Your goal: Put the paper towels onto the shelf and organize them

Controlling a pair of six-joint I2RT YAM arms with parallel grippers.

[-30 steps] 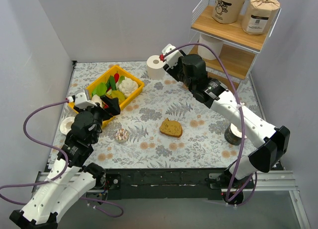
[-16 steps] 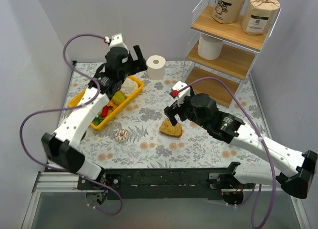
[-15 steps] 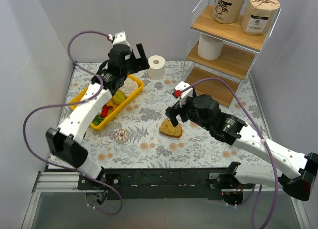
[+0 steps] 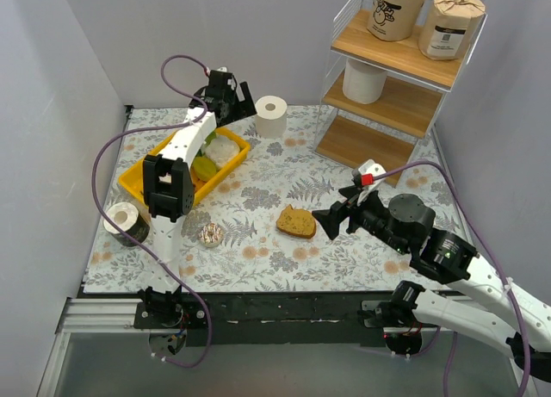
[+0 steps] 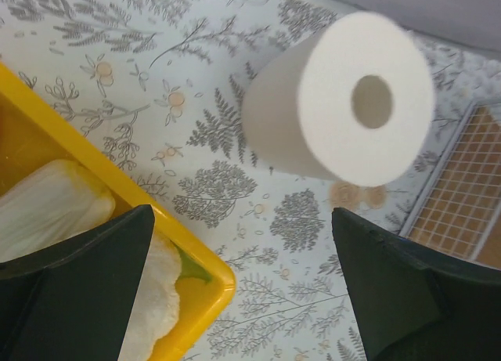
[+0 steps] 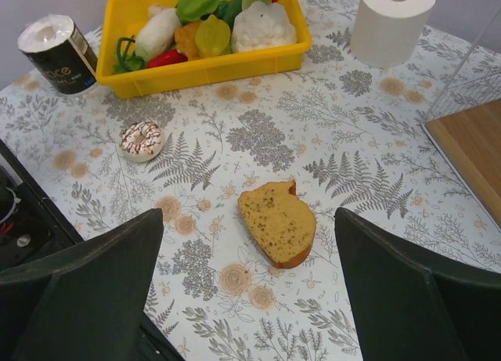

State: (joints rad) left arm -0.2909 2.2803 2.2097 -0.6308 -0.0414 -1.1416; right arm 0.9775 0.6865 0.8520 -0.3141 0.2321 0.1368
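A plain white paper towel roll stands on the table at the back, just left of the shelf. My left gripper hovers open right beside it; the roll fills the upper part of the left wrist view, beyond the open fingers. Two tan wrapped rolls sit on the top board and a white one on the middle board. A dark wrapped roll stands at the near left. My right gripper is open and empty, just right of the bread slice.
A yellow tray of toy food lies at the back left, its corner under my left gripper. A small donut sits near the front. The shelf's bottom board is bare in the right wrist view.
The right gripper left the white roll at the back, opened and drew back to the front right past the bread. The left arm swung from the near left to the white roll.
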